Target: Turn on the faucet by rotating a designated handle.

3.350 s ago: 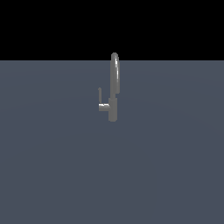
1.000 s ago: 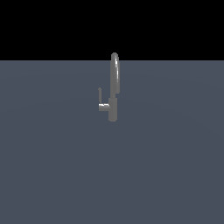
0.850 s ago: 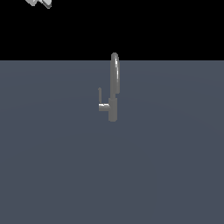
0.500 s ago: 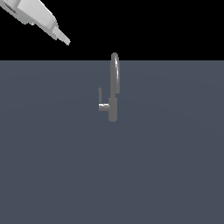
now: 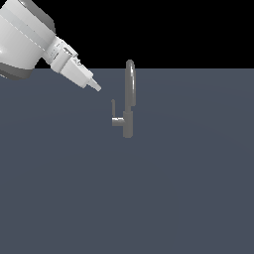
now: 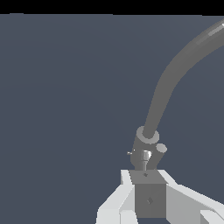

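Note:
The small grey faucet (image 5: pixel 128 124) stands upright mid-scene, its narrow arched spout (image 5: pixel 130 79) rising above the body. The thin L-shaped handle (image 5: pixel 114 113) sticks out on the exterior view's left of the body, rod pointing up. My gripper (image 5: pixel 96 87) hangs above and to the left of the handle, apart from it, with fingers together and nothing held. In the wrist view the gripper (image 6: pixel 147 176) points at the faucet (image 6: pixel 145 141), with the handle (image 6: pixel 160 150) just past the fingertips and the spout (image 6: pixel 175 74) curving away.
A flat dark grey surface (image 5: pixel 188 188) spreads all around the faucet. The large white arm (image 5: pixel 25 39) fills the exterior view's upper left corner.
The arm has come into view from the upper left and swung down and right toward the faucet. The faucet and its handle have not moved.

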Robot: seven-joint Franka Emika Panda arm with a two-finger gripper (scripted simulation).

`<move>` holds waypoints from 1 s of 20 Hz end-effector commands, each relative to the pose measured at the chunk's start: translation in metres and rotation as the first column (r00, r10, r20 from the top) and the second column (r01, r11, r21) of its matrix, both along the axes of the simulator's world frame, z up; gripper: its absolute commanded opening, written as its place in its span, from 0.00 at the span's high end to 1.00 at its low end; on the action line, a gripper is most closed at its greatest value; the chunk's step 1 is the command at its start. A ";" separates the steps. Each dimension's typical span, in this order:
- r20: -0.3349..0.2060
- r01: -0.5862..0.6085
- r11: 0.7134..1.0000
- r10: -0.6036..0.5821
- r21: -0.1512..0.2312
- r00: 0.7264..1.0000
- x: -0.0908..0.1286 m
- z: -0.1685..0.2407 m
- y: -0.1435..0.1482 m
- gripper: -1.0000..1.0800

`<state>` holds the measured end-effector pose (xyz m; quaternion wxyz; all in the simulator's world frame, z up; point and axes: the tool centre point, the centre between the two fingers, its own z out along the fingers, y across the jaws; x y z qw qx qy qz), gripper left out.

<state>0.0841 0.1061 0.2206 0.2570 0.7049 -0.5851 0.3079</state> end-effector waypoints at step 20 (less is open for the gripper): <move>0.021 0.120 0.992 -0.121 0.043 0.992 0.011 -0.063 -0.043 1.00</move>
